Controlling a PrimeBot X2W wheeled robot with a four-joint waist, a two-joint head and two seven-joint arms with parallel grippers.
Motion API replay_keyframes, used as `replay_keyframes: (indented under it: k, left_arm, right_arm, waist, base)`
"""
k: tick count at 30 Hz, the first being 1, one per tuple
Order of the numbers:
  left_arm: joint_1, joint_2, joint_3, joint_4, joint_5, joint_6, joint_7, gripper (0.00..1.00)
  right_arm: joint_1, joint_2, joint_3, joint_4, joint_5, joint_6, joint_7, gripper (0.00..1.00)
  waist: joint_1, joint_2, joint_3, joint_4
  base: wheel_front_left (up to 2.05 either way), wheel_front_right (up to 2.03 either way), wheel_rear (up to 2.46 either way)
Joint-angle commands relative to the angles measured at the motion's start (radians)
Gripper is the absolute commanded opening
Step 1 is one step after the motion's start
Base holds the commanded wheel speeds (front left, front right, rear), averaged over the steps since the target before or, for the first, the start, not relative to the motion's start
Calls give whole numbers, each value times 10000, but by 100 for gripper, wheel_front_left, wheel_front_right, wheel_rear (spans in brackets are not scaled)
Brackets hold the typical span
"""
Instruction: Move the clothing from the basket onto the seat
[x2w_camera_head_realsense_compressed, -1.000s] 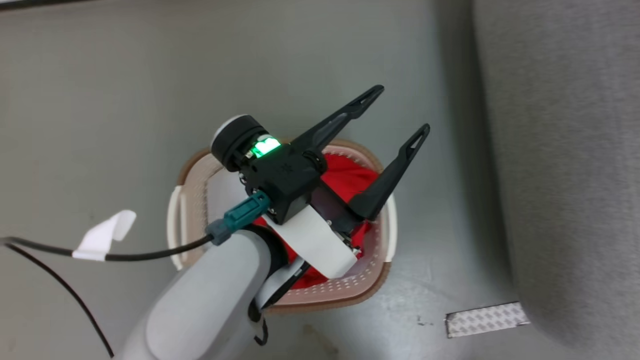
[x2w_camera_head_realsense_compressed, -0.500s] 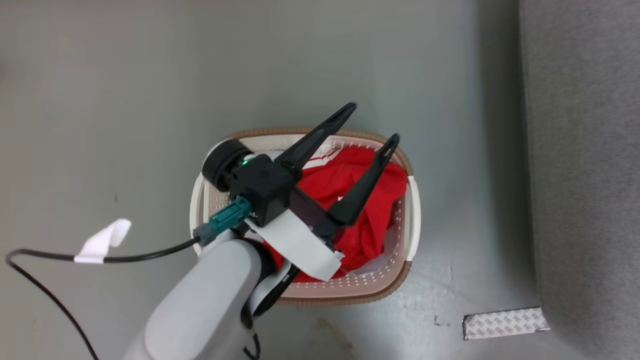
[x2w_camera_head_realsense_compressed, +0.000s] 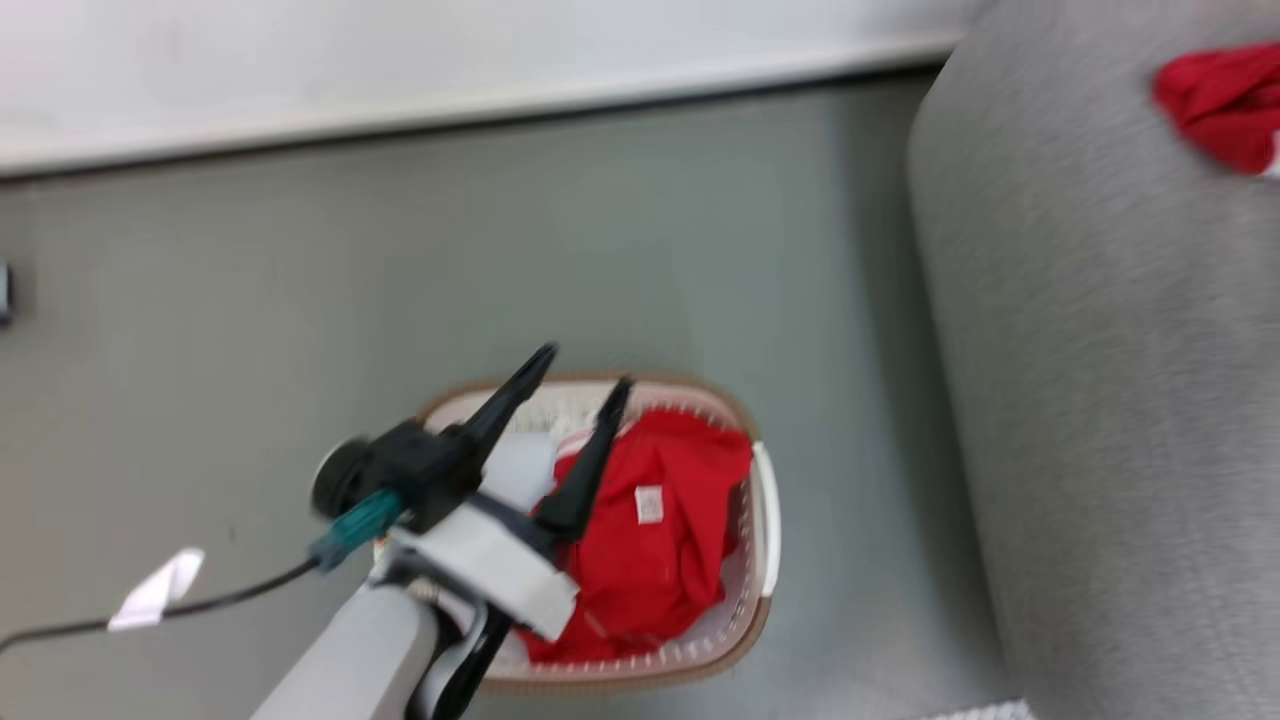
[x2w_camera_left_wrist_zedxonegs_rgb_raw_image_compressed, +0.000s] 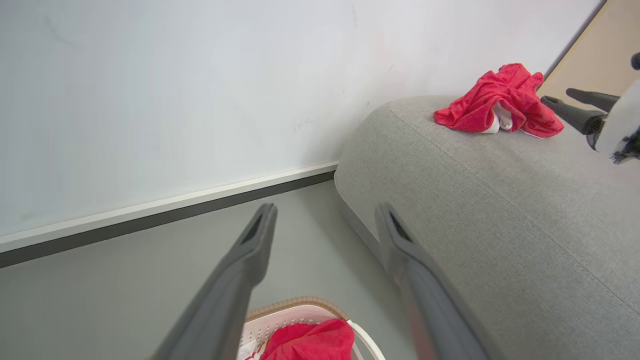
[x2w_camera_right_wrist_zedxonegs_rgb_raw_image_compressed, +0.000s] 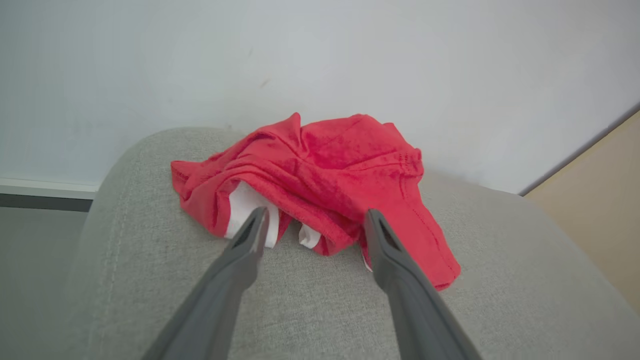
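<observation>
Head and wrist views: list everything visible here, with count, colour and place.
clothing on seat: one, red with white trim, far end near the wall
clothing in basket: bundle, count unclear, red with white label
basket: one, cream-white with brown rim, on floor beside seat
seat: one, grey, right of basket
floor: grey
wall: white, behind seat
cable: one, black, floor at left
tape tag: one, white, on cable
left hand: open, above basket
right hand: open, at the garment on the seat
</observation>
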Motion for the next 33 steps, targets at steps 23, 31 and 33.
replay_keyframes:
  k: [23, 31, 33]
  left_arm:
    - [4152, -52, 2705, 709, -137, 1387, -1119, 100]
    - [5212, -845, 4070, 460, 787, 957, -1118, 100]
    - [5368, -1009, 4340, 475, 1033, 795, -1119, 100]
  right_arm:
    - [6351, 622, 3732, -3658, 5304, -24, -1335, 100]
    - [7621, 620, 4984, -3605, 6072, -24, -1326, 100]
    - [7780, 621, 5167, -3538, 6113, -24, -1325, 100]
  waist:
    - [2, 0, -4258, 483]
    - [2, 0, -4741, 670]
    - [2, 0, -4793, 695]
  base:
    - [0, 0, 0]
    - [0, 0, 0]
    - [0, 0, 0]
